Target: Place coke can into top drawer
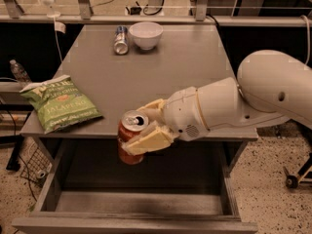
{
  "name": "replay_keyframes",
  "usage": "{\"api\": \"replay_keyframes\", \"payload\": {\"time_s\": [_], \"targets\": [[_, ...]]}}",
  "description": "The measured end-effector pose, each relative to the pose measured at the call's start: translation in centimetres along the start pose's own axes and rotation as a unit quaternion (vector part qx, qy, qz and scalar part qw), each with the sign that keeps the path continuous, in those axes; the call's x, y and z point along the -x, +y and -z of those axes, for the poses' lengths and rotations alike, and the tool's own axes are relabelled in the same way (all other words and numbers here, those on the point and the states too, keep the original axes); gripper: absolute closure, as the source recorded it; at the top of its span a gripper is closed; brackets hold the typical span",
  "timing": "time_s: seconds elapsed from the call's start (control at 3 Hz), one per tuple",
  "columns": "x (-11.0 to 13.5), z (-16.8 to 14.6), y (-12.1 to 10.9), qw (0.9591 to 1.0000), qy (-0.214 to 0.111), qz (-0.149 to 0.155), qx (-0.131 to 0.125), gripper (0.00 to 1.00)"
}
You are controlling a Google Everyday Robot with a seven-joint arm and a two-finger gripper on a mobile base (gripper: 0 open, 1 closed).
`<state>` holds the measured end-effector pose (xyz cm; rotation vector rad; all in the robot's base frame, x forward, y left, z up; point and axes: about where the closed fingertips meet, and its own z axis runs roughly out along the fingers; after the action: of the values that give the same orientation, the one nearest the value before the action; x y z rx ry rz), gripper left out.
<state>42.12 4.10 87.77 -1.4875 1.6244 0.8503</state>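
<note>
**Coke can held over the open drawer**

Coke can hung upright in the gripper, whose two pale fingers were pinched against the can's sides, one in front and one behind. The can sat just past the front edge of the grey table, its silver top about level with that edge and its red body in front of it. It was above the top drawer and not yet inside it.

The drawer was pulled out toward the camera, with its grey floor and both side walls in plain view below the can. The white arm reached in from the right, over the table's front right corner.

At the far edge of the table stood one white bowl; what it held could not be told. One silver-and-blue can lay on its side just beside the bowl, on the left. One green chip bag lay at the table's left front corner, overhanging the edge, well apart from the gripper. That made two cans in all, one bowl, one bag and one drawer.
</note>
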Motion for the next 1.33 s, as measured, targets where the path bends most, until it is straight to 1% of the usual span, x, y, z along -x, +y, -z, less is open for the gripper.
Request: {"api": "replay_keyframes", "payload": {"time_s": [0.33, 0.67, 1.0, 1.33], "targets": [[-1.3, -0.1, 1.3, 0.9998, -0.012, -0.007, -0.015, 1.00], [-3.0, -0.5, 2.6, 0.9988, -0.030, -0.009, -0.037, 1.00], [-4.5, -1.6, 3.4, 0.9979, -0.044, -0.015, -0.046, 1.00], [-6.2, -3.1, 3.5, 0.9971, -0.056, -0.023, -0.047, 1.00]]}}
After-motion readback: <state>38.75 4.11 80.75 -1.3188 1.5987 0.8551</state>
